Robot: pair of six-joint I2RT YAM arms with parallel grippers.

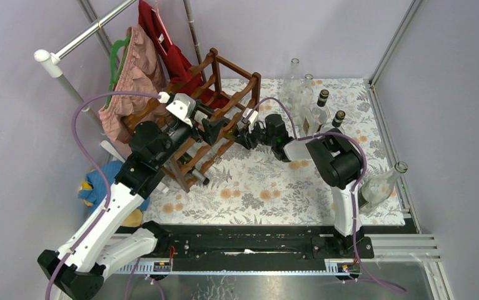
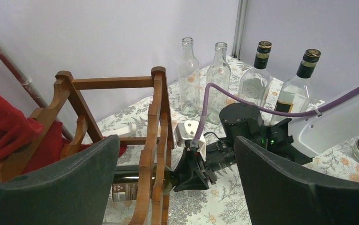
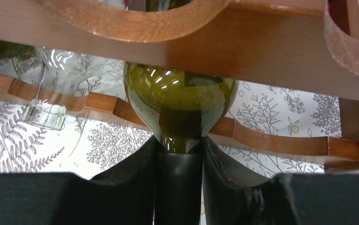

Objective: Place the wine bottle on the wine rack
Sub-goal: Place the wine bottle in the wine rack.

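Observation:
The dark reddish-brown wine rack [image 1: 221, 94] stands at the back left of the mat. It also shows in the left wrist view [image 2: 156, 117] and the right wrist view [image 3: 262, 51]. A dark green wine bottle [image 2: 128, 180] lies level in a lower tier, its shoulder [image 3: 180, 101] between the rails. My right gripper [image 1: 244, 136] is shut on the bottle's dark-capped neck [image 3: 178, 187] just outside the rack. My left gripper [image 1: 215, 128] is open and empty, its wide-apart fingers [image 2: 51, 187] in front of the rack, above the bottle.
Two clear bottles [image 1: 294, 78] and two dark-capped bottles [image 1: 321, 103] stand at the back right. Another bottle [image 1: 381, 184] stands at the right edge. A clear bottle's neck [image 3: 44, 112] lies in the rack beside the green one. Clothes [image 1: 137, 75] hang on a rail at left.

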